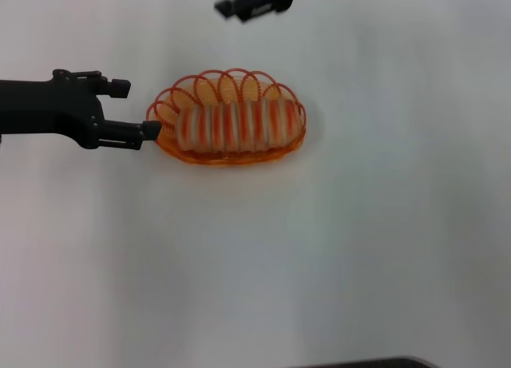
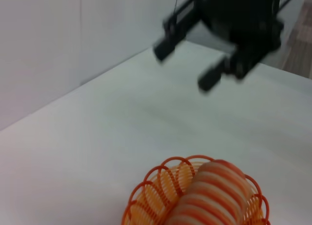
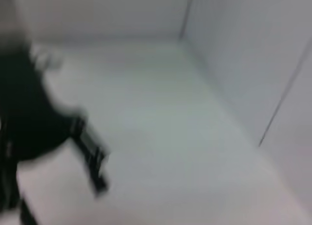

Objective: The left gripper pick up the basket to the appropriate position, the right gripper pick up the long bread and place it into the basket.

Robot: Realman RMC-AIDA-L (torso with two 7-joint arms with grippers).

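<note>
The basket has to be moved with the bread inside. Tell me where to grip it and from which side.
Grip the basket at its looped rim on the narrow end nearest the left gripper, coming in slanting down from the robot's left. The long bread fills the middle, and the open wire loops give the tool a thin edge to pinch.

The left arm reaches in slanting down from the left side, and the left gripper (image 1: pixel 140 110) has its two fingers spread apart, one finger (image 1: pixel 150 132) ahead of the other. The right gripper (image 1: pixel 239 6) hangs high at the far edge, its prongs (image 2: pixel 165 48) apart and holding nothing.
</note>
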